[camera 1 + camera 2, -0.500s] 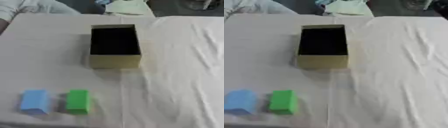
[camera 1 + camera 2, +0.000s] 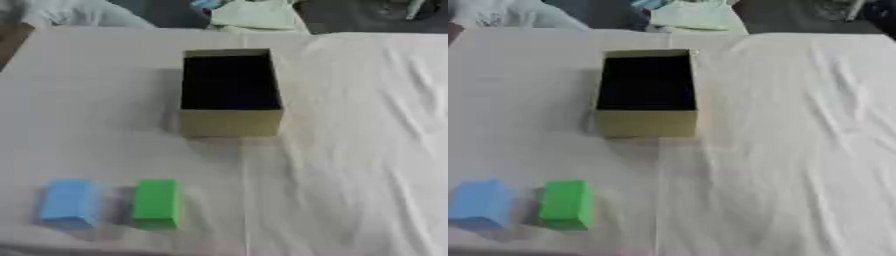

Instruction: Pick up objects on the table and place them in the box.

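We see no hand in either view, so we cannot tell whether the fingers are spread or pressed together. The box (image 2: 230,95) stands open near the middle of the bench (image 2: 367,150), a little toward the far edge; it is rectangular, of tan cardboard, with a dark inside. The blue block (image 2: 68,202) and the green block (image 2: 157,202) lie side by side, just apart, near the front left corner.

We think the risk is this: the blocks look smooth and hard-edged, and they are close, so fingers reaching for one can push the other. The white cloth on the bench is soft and wrinkled, mostly on the right side; it can drag under a block. The light box can also slide if a block hits its wall.
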`<state>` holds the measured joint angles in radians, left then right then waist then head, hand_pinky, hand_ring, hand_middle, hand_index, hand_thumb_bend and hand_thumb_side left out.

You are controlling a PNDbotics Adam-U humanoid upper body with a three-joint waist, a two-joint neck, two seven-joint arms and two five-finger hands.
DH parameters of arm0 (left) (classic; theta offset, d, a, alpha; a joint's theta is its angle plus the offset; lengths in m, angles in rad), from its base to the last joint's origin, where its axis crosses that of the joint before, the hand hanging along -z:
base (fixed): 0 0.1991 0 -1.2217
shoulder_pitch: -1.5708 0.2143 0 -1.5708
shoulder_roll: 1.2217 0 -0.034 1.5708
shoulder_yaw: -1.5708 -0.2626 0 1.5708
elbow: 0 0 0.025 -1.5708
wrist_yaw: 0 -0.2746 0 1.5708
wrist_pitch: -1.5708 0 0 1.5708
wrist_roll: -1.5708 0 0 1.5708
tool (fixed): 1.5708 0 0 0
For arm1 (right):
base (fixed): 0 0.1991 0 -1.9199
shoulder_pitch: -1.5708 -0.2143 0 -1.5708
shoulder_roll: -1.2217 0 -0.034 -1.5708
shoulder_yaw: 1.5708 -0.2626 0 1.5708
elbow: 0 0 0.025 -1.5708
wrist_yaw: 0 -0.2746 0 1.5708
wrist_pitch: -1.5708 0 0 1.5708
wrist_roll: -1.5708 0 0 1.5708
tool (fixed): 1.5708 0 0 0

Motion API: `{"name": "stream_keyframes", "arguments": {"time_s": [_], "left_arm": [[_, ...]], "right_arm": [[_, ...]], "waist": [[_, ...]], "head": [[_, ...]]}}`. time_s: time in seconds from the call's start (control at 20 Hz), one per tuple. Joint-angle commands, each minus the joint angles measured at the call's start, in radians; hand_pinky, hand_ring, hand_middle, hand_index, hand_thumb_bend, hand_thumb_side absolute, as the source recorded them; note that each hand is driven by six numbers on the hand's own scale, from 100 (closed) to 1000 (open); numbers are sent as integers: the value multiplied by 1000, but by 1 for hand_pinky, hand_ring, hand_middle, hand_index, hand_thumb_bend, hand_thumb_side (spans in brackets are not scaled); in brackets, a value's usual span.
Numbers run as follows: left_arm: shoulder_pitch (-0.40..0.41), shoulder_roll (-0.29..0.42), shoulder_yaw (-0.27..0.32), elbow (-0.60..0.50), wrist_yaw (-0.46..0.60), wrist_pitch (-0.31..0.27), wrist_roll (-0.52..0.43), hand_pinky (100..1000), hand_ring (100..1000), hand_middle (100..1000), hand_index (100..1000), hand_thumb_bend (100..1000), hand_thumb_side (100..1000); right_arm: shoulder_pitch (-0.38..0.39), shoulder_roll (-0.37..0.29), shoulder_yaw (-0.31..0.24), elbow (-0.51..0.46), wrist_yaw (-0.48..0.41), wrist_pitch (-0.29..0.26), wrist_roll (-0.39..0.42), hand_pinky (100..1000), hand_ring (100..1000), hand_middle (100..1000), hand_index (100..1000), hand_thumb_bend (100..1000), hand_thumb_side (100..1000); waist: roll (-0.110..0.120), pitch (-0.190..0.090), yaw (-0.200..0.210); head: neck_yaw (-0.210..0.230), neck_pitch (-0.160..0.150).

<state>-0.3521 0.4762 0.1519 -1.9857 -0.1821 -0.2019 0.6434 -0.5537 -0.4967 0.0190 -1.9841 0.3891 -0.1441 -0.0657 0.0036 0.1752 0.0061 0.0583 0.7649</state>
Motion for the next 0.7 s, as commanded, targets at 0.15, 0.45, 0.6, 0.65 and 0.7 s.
{"name": "stream_keyframes", "arguments": {"time_s": [0.15,0.45,0.6,0.65,0.7], "left_arm": [[13,74,-4,-14,-1,28,-16,611,580,614,837,231,774],[79,195,-51,-14,-39,90,-75,597,563,619,842,211,790],[118,267,-83,-14,-81,131,-119,595,558,624,844,208,799],[128,290,-93,-14,-95,145,-133,595,557,625,844,208,801],[140,314,-104,-14,-110,159,-148,596,557,627,845,208,804]], "right_arm": [[-15,-14,-2,-16,2,-1,3,827,760,560,833,100,725],[-14,-20,-1,-16,3,0,5,827,760,559,833,100,725],[-14,-24,0,-16,4,1,6,827,760,559,833,100,725],[-15,-24,1,-16,4,0,6,827,760,559,833,100,725],[-15,-26,1,-16,4,0,6,827,760,559,833,100,726]], "waist": [[2,-15,-1],[9,-14,-2],[13,-14,0],[14,-14,0],[15,-14,0]], "head": [[-6,5],[-11,5],[-16,5],[-17,5],[-18,5]]}}
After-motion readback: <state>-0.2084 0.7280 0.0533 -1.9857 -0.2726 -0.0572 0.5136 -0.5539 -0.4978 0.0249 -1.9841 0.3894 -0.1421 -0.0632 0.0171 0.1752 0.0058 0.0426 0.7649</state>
